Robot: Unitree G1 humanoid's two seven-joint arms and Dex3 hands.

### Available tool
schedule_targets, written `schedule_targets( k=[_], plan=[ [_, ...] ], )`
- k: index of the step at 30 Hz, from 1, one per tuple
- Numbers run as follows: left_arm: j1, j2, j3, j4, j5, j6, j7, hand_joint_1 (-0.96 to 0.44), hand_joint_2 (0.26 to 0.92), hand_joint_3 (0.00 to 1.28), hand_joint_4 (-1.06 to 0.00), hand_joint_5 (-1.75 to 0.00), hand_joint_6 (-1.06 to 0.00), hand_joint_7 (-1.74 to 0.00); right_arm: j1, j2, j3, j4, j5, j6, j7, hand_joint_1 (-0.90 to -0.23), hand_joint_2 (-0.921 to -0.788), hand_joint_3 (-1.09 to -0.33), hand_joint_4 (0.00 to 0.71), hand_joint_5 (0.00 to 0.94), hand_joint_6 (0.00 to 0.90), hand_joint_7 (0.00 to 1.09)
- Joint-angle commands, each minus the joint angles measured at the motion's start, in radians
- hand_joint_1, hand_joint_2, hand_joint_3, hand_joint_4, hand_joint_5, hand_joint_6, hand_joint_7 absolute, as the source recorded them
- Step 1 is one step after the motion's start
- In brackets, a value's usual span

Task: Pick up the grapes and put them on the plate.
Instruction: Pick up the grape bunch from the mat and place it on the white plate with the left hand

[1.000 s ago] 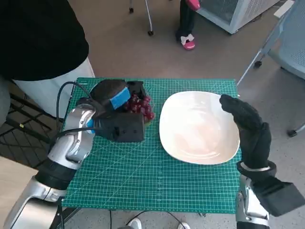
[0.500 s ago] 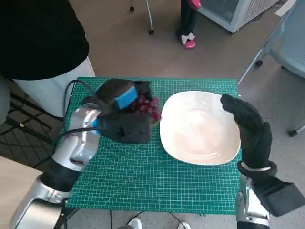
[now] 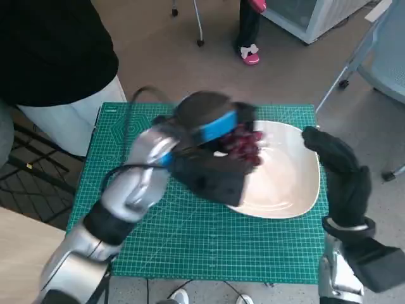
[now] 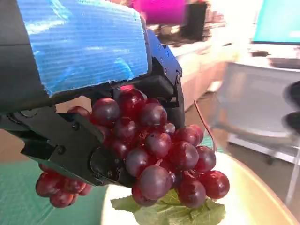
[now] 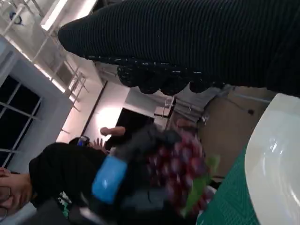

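The big white plate (image 3: 285,183) sits on the green mat (image 3: 190,240), and the left hand (image 3: 212,136) holds the bunch of grapes (image 3: 243,142) tight, up in the air over the plate's left side. If it lets go too high, the grapes could bounce or roll off the plate. The right hand (image 3: 342,174) holds nothing, fingers apart, by the plate's right edge, and could bump it.

I'm reading this as a lab or office workroom: a green gridded cutting mat (image 3: 190,247) covers the small table, bare grey-brown floor (image 3: 158,57) around it, a wheeled office chair (image 3: 380,57) on my right, a pale cabinet (image 3: 310,16) at the far edge. A person in black (image 5: 61,173) stands close, ceiling strip lights (image 5: 54,14) overhead.
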State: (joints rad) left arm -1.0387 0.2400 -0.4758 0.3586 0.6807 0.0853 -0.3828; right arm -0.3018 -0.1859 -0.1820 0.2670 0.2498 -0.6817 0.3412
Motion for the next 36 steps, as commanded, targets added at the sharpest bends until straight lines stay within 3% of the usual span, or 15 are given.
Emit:
schedule_targets(
  k=[1, 13, 28, 34, 36],
  plan=[
    [-0.074, -0.062, -0.022, 0.117, -0.001, -0.025, 0.018, 0.0, 0.919, 0.12, -0.58, -1.46, -0.68, -0.93, 0.05, -0.006, -0.015, -0.019, 0.01, 0.008, -0.006, -0.621, -0.921, -0.845, 0.398, 0.005, 0.132, 0.33],
    [-0.171, -0.184, -0.054, 0.334, -0.019, -0.092, 0.034, 0.0, 0.92, 0.07, -0.69, -1.32, -0.66, -0.98, 0.132, -0.001, -0.049, -0.126, -0.025, 0.022, -0.075, -0.621, -0.921, -0.844, 0.398, 0.003, 0.141, 0.31],
    [-0.232, -0.237, -0.057, 0.51, -0.033, -0.187, 0.062, 0.0, 0.92, 0.07, -0.68, -1.33, -0.66, -0.97, 0.209, 0.025, -0.06, -0.235, -0.116, 0.035, -0.187, -0.602, -0.921, -0.871, 0.387, 0.0, 0.121, 0.28],
    [-0.239, -0.248, -0.05, 0.54, -0.04, -0.193, 0.064, 0.0, 0.92, 0.08, -0.67, -1.33, -0.65, -0.98, 0.227, 0.033, -0.057, -0.26, -0.134, 0.045, -0.218, -0.598, -0.921, -0.879, 0.383, 0.0, 0.118, 0.28],
    [-0.237, -0.252, -0.044, 0.542, -0.049, -0.186, 0.051, 0.0, 0.92, 0.1, -0.64, -1.32, -0.62, -1.06, 0.231, 0.036, -0.056, -0.268, -0.14, 0.05, -0.226, -0.597, -0.921, -0.881, 0.382, 0.0, 0.12, 0.29]
  ],
)
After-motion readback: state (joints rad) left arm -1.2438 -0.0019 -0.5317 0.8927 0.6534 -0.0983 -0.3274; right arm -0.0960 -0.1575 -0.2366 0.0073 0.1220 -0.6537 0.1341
